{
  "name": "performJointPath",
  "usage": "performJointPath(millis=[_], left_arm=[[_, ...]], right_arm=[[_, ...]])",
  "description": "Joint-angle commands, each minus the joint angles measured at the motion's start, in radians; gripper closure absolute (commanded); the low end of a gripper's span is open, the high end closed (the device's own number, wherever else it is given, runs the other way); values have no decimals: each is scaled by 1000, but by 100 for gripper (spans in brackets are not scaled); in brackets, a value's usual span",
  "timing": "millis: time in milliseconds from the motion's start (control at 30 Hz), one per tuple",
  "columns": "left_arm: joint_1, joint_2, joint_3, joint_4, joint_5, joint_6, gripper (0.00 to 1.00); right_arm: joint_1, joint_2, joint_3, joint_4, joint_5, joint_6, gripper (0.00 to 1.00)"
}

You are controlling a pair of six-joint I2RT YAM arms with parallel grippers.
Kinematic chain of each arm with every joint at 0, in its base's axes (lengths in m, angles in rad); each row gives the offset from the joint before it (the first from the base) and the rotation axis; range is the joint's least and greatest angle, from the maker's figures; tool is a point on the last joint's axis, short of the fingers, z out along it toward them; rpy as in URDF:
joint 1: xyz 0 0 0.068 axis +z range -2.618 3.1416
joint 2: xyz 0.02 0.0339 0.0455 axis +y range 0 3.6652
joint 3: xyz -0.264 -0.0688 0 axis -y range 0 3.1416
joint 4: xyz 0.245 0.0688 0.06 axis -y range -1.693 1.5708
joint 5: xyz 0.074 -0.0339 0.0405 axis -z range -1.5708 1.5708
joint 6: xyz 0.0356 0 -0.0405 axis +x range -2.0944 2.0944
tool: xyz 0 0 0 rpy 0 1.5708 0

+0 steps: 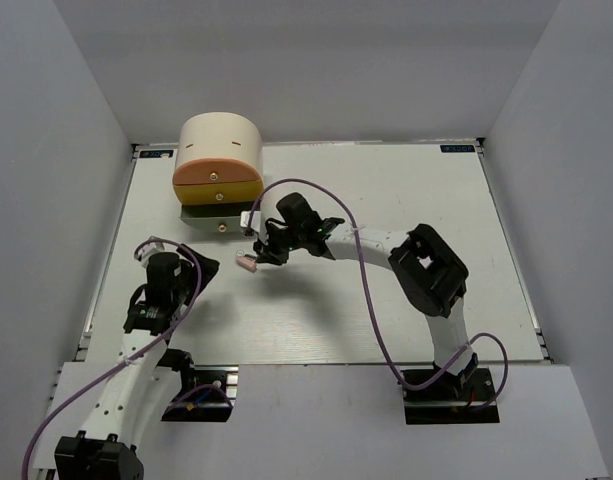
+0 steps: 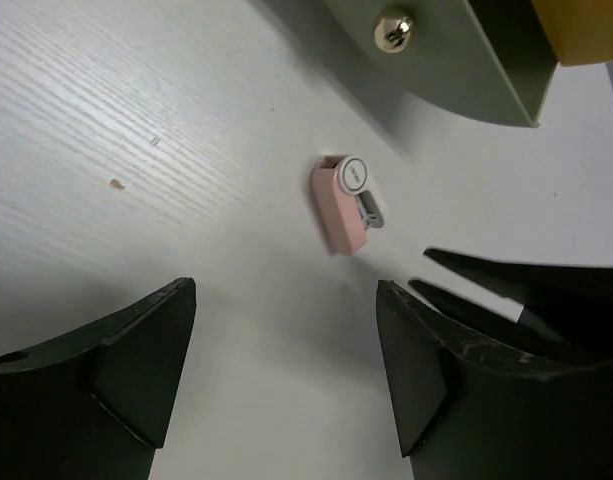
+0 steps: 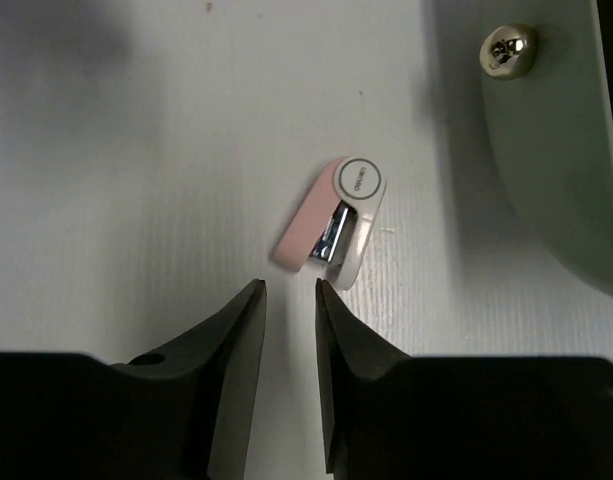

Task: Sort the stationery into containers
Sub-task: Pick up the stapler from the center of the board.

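Pink-and-white piece (image 3: 331,225): small, rounded, smooth plastic with a metal insert. It is seen lying flat on the matt, grained white worktop (image 1: 386,290) toward the far-left corner, near the pulled-out grey-green drawer (image 2: 456,70) with a shiny round knob (image 3: 508,50). Right gripper (image 3: 288,290) is positioned just beside the piece, tapered black fingers separated by a narrow gap, nothing clamped. Left gripper (image 2: 286,290) is spread wide, empty.

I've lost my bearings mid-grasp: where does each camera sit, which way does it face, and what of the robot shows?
Top external: above and behind the robot, looking down on the table, left claw, right claw and drawer unit.
Left wrist: looks down past the wide-open left claw at the pink-and-white piece; the right claw's tips show at right.
Right wrist: looks down past the narrowly parted right claw at that piece.
Shared: both wrist views show the piece and the grey drawer with its knob.
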Motion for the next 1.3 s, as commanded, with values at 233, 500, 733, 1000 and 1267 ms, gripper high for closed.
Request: performJointPath(millis=[233,500,733,1000,1267], left_arm=[[3,-10,41,-129,-12,105,16],[3,8,50,-120,-12,125,15],[3,18,50,-120,-12,134,15],[3,18,50,-120,-12,134,15],[3,-1,50,-129,-12,134,15]], right_arm=[[31,122,121,91,209,12,71],[31,151,153,92,233,15,69],[29,166,161,64,181,9,69],[29,169,158,43,155,-11,68],[29,183,150,25,103,-42,75]])
